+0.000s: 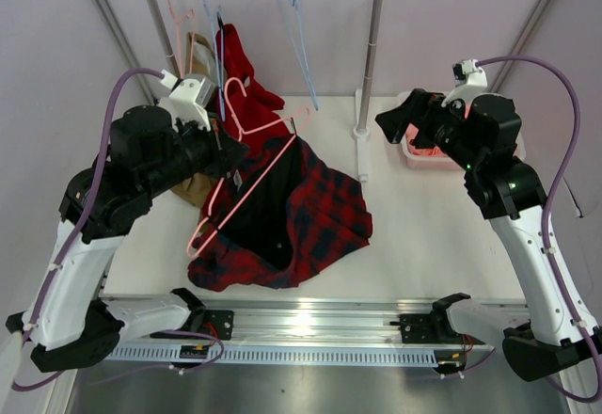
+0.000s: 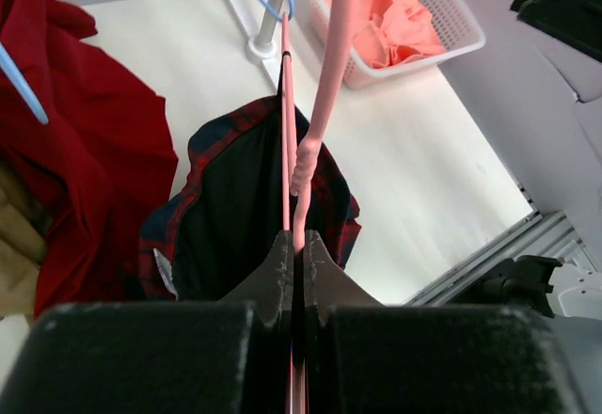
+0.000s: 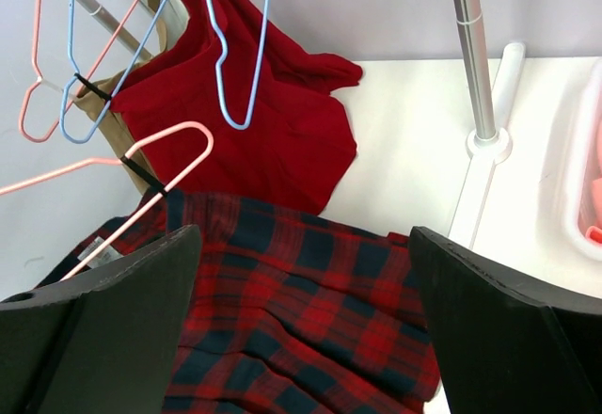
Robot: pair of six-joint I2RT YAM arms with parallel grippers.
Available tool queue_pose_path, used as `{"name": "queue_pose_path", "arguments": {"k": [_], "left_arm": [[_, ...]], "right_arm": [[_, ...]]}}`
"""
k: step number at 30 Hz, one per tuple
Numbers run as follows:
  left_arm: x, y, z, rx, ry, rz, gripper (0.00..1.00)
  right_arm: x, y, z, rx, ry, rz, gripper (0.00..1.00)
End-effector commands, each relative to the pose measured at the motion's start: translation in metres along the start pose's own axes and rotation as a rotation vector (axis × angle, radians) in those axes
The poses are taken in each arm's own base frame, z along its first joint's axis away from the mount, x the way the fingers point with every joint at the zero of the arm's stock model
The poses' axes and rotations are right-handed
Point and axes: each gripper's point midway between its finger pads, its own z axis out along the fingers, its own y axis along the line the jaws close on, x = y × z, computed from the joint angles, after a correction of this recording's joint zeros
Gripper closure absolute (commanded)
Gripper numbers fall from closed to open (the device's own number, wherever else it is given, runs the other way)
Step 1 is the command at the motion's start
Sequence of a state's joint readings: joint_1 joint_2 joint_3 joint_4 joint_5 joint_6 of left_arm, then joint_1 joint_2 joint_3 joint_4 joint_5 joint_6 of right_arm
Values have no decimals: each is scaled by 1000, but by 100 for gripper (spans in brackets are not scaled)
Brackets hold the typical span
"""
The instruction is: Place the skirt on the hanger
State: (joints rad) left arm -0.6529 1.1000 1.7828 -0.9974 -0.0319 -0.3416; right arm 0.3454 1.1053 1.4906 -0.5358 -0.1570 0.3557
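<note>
White tabletop [image 1: 423,235] carries the skirt [image 1: 310,216], crumpled left of centre. The hanger [image 2: 331,56] slants over its black lining, pinched in your left gripper [image 2: 293,240], which is clamped tight on the wire. Your right gripper [image 3: 301,235] hangs wide open and empty, with the skirt off to its left.

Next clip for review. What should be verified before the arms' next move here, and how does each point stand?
1. Left tool shut on the thin pink wire hanger: ok.
2. Right tool open and empty: ok.
3. Red and navy plaid skirt joined to the hanger's far end: ok.
4. Rest of the skirt on the hanger: not ok; it lies heaped on the white table.
5. Firmness of that far-end hold: cannot tell.
</note>
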Motion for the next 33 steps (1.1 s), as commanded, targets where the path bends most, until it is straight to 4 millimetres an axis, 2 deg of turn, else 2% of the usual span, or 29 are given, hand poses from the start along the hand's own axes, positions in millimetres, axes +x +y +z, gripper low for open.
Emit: {"name": "queue_pose_path", "arguments": {"k": [1,7,8,9,11,12,17,18,20,21,24,29,33], "left_arm": [[-30,-3,-13,-4,-101,-41,100],[-48,5,-8,-81,-149,-84,100],[-52,9,-5,-106,-162,-94,100],[-64,7,-11,-104,-196,-99,100],[-69,10,-5,-133,-202,-104,100],[-79,6,0,-126,-214,-105,100],[-97,8,30,-179,-223,-121,100],[-109,9,35,-196,-251,-128,100],[-115,14,43,-238,-263,-139,100],[-127,16,44,-257,-297,-145,100],[-138,18,48,-278,-327,-147,100],[-149,28,72,-282,-347,-143,100],[-163,39,80,-290,-388,-112,100]], "right_arm": [[-11,6,-3,-24,-19,-25,1],[-6,5,2,-31,3,-22,1],[-7,6,3,-35,3,-20,1],[-7,7,3,-39,9,-21,0],[-9,8,6,-44,13,-25,0],[-9,8,6,-44,16,-25,1],[-7,9,9,-51,32,-24,1],[-8,9,10,-52,34,-25,1],[-6,9,11,-48,42,-28,1],[-7,8,11,-45,42,-32,1],[-9,8,14,-43,49,-40,1],[-11,7,15,-34,58,-48,0],[-8,3,17,-24,67,-56,1]]}}
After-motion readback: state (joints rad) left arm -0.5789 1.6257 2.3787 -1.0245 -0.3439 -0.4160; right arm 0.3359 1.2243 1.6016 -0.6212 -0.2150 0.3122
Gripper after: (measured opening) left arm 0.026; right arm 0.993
